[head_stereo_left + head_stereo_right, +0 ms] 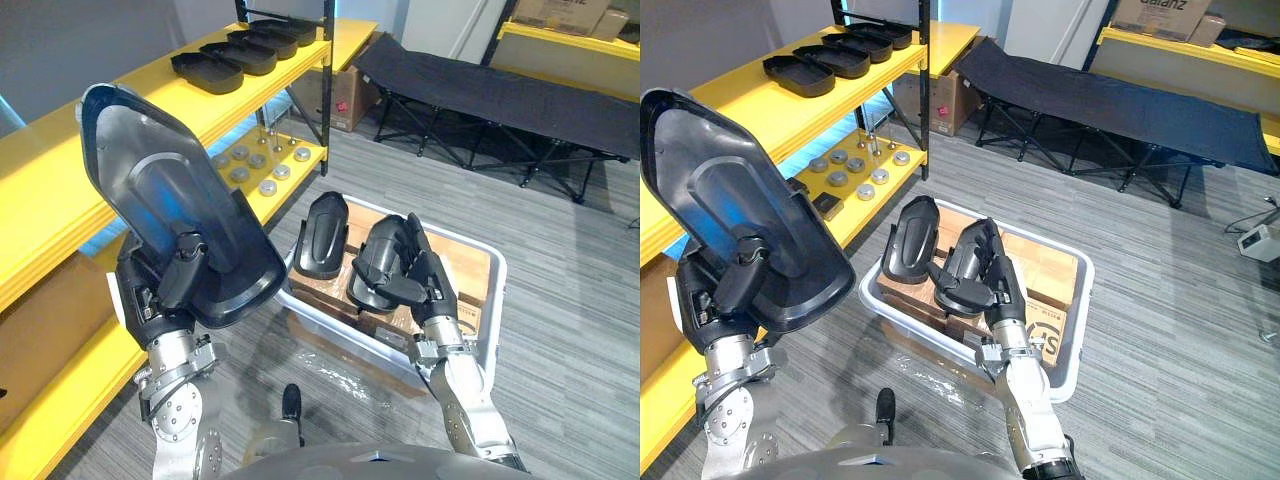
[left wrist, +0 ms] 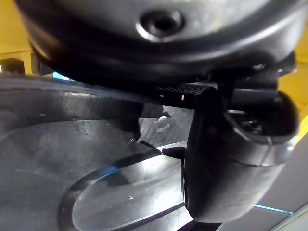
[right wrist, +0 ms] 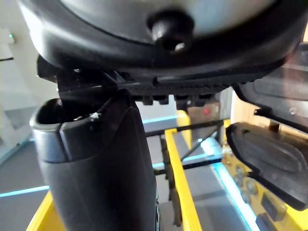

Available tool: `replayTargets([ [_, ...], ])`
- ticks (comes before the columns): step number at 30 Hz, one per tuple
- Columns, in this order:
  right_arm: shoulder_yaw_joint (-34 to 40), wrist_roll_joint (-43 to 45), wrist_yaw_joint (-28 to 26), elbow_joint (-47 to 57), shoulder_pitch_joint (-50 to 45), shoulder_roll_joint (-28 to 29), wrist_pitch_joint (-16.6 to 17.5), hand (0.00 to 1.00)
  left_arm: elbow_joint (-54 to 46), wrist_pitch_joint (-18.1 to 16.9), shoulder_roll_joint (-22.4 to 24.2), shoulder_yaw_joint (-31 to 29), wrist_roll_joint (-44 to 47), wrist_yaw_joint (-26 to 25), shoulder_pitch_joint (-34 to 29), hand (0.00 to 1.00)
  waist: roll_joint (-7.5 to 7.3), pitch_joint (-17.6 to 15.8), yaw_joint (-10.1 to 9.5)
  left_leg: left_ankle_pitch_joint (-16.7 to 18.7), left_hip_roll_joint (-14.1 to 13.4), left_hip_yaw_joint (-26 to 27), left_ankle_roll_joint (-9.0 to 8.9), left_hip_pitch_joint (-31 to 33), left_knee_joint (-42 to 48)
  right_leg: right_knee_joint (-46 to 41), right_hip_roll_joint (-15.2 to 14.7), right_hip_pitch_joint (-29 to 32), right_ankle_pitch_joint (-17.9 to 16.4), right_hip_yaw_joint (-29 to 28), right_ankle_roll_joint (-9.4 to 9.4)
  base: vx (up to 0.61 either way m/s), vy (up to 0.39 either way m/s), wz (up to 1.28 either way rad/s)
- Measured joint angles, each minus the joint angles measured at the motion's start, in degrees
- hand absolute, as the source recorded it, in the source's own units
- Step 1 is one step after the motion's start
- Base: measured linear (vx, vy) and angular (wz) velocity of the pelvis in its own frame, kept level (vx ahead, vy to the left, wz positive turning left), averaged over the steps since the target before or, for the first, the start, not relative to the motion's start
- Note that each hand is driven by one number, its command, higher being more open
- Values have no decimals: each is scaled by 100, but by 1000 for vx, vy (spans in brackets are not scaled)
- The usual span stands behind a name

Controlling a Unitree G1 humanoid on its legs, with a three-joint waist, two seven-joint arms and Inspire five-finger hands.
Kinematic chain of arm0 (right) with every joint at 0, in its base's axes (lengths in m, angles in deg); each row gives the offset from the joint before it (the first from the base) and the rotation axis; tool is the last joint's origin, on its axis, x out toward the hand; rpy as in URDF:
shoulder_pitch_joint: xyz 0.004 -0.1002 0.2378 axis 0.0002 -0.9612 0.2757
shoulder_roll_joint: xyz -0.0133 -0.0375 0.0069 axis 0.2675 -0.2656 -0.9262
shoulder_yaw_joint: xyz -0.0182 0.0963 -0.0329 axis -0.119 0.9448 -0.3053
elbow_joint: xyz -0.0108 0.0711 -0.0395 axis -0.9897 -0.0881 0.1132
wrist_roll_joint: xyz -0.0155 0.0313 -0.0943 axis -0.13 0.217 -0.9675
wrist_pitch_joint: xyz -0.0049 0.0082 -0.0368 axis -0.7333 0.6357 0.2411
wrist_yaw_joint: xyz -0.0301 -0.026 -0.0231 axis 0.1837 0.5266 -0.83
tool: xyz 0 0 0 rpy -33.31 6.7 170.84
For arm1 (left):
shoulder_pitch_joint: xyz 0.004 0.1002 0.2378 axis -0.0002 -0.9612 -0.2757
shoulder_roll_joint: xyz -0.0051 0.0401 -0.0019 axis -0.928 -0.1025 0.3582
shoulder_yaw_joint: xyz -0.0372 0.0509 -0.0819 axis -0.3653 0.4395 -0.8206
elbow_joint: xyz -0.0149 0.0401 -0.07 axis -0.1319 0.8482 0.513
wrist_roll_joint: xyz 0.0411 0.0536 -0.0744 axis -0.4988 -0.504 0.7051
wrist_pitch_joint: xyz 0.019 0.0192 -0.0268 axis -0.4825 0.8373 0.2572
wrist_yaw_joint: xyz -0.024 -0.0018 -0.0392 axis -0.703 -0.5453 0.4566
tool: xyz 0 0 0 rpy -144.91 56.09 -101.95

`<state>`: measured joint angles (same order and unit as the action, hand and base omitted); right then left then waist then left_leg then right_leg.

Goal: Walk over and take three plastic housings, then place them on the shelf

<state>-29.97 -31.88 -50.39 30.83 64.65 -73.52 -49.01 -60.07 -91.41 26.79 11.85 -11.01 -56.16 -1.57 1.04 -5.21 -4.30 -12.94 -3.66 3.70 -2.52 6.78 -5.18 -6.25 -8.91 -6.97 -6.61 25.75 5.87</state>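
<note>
Left robot hand: your left robot hand (image 1: 165, 285) is closed on the near end of the raised housing (image 1: 170, 200), with the thumb on the face you can see.
Raised housing: it is large, black and glossy, tilted up at the near left, in front of the yellow shelf (image 1: 60, 190).
Right robot hand: your right robot hand (image 1: 425, 275) reaches into the white bin (image 1: 480, 350), its fingers spread open in front of a housing (image 1: 372, 268) (the thumb crosses its near end).
Upright housing: a third upright housing (image 1: 325, 235) stands on end in the bin, just left of the one at your right hand.
Bin: it sits on the floor at the near right, with cardboard inside.
Shelf top: the shelved housings (image 1: 235, 55) lie in a row at the far end.
Lower shelf: metal discs (image 1: 255, 165).
Far right: a black folding cot (image 1: 500, 95).
</note>
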Motion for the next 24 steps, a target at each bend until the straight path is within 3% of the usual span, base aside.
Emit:
replayTargets([
  [5, -38, 635, -134, 2, 144, -14, 3, 100, -52, -2, 0, -4, 110, 199, 47, 0, -1, -1, -15, -41, 7, -170, -16, 17, 0, -174, 4, -12, -96, 129, 6, -19, -38, 17],
  [11, -464, 679, -341, 123, 824, -44, 135, 100, -603, -82, 1, -72, 44, 171, 53, 0, 1, 2, -34, -57, -24, -248, -47, -12, 1, -296, 17, -20, -221, 192, -34, -43, -33, 6],
  [15, -869, 733, -544, 129, 1286, -36, 139, 100, -777, -106, 2, -444, -447, -74, 120, 0, 25, 19, -241, -67, 5, -367, -60, 0, 2, -311, 21, -84, -244, 313, -32, -13, -32, 13],
  [19, -1080, 694, -545, 105, 1327, -25, 117, 100, -776, -90, 91, -701, -276, -20, 38, 0, 13, 26, -389, -128, 117, -778, -88, 86, 3, -424, 16, -241, -363, 768, 11, 5, -54, 53],
  [20, -1087, 659, -525, 102, 1326, -27, 92, 100, -775, -90, 103, -705, -225, 19, 6, 0, 15, 24, -401, -91, 133, -779, -38, 101, 2, -463, 14, -282, -389, 867, 6, -22, -71, 107],
  [22, -1014, 521, -407, 119, 1304, -59, 29, 100, -673, -91, 91, -704, 125, 406, 28, 0, -40, 33, -338, 230, 123, -167, 406, 169, 50, -359, -4, -531, -373, 1399, 60, -24, -51, 146],
  [23, -803, 418, -293, 152, 1284, -135, 14, 100, -502, -91, 45, -617, 210, 694, 208, 0, -114, -34, -229, 548, 124, 453, 726, 316, 288, -272, -60, -702, -341, 1732, 78, -21, -22, 191],
  [24, -651, 375, -208, 161, 1270, -227, 5, 100, -413, -91, 36, -531, 209, 879, 290, 0, -91, -61, -209, 613, 55, 804, 737, 395, 426, -283, -98, -792, -363, 1834, 72, -35, 7, 198],
])
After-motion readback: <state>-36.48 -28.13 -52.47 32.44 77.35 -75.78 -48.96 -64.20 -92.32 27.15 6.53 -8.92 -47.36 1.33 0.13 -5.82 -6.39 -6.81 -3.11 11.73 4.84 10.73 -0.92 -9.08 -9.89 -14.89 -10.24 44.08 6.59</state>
